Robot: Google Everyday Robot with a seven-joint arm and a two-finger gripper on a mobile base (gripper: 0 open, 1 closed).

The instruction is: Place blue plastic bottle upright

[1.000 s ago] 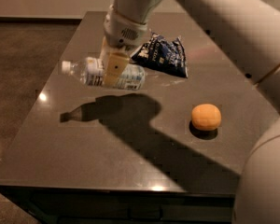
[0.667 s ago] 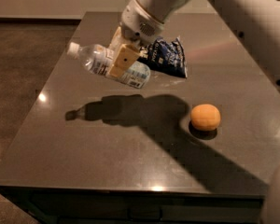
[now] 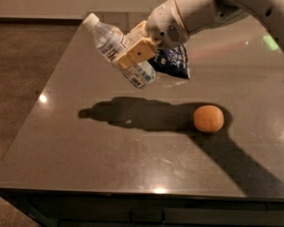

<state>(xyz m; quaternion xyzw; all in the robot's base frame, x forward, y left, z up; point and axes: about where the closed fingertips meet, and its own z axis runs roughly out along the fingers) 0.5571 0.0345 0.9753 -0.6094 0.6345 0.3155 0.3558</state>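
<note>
The blue plastic bottle (image 3: 112, 45) is clear with a white cap and a white-and-blue label. It hangs in the air above the table, tilted, with the cap pointing up and to the left. My gripper (image 3: 134, 54) is shut on the bottle's middle, its tan fingers (image 3: 138, 51) across the label. The white arm comes in from the upper right. The bottle's shadow lies on the table below it.
A dark blue foil snack bag (image 3: 173, 63) lies on the table just behind the gripper. An orange round fruit (image 3: 208, 118) sits to the right of the middle. The grey table (image 3: 85, 150) has its front edge near the bottom and its left edge beside brown floor.
The gripper has lifted the bottle higher off the table and turned it from lying nearly level to tilted, cap up and left. The shadow below has spread out.
</note>
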